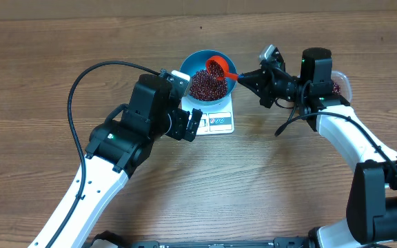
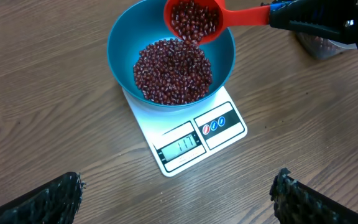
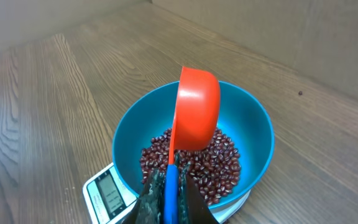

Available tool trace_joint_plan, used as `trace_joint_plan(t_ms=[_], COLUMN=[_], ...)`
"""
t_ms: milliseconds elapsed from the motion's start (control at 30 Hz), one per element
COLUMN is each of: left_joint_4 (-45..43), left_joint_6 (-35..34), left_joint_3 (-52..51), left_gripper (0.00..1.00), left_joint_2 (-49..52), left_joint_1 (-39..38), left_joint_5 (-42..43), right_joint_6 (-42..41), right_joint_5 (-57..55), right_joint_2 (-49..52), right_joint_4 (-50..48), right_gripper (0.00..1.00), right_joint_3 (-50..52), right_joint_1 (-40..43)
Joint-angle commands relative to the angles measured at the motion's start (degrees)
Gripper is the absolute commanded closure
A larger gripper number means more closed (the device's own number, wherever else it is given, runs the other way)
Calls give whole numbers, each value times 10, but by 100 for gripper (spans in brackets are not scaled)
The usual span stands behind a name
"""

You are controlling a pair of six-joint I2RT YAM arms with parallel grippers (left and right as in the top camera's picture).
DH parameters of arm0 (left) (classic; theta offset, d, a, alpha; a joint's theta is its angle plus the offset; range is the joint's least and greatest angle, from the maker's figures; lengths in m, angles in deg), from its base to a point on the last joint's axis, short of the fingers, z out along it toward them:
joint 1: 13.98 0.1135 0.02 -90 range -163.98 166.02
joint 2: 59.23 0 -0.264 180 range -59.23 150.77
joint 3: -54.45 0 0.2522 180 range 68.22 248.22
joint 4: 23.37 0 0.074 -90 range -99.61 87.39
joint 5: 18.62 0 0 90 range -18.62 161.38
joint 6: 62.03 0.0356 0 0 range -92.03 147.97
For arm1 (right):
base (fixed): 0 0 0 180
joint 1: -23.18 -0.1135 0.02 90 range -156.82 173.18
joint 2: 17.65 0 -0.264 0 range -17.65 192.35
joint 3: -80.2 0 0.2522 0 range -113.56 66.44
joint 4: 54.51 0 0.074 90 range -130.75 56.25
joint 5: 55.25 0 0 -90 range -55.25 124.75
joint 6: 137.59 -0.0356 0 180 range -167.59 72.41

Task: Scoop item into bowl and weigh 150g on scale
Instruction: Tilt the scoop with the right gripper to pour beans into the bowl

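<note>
The blue bowl (image 1: 200, 62) (image 2: 123, 43) (image 3: 257, 134) stands on the white scale (image 1: 220, 121) (image 2: 185, 143) (image 3: 104, 190) and holds a heap of dark red beans (image 1: 205, 85) (image 2: 173, 71) (image 3: 219, 165). A red scoop (image 1: 218, 66) (image 2: 194, 20) (image 3: 197, 109) full of beans hangs tilted over the bowl's far rim. My right gripper (image 1: 248, 78) (image 3: 171, 186) is shut on the scoop's blue handle. My left gripper (image 1: 191, 126) (image 2: 178, 196) stands open raised above the scale's left edge, holding nothing.
A clear plastic tub (image 1: 338, 83) (image 2: 319, 46) with more beans sits to the right, behind the right arm. A black cable (image 1: 81, 83) loops over the table at the left. Bare wooden table (image 1: 267, 179) surrounds the scale.
</note>
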Motion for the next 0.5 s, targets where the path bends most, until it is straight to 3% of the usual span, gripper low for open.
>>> trace_joint_plan(t_ms=[0, 467], left_joint_4=[-2, -2], left_joint_6=[-8, -8], left_joint_3=[3, 3], left_gripper=[0, 0], left_joint_2=[-1, -1], left_joint_1=[2, 2], left_joint_5=[4, 4], right_joint_6=[28, 73], right_joint_5=[-10, -35], right_joint_2=[3, 3], right_joint_4=[-2, 0], right_gripper=[96, 96], right_joint_3=[-2, -2], right_joint_1=[-1, -1])
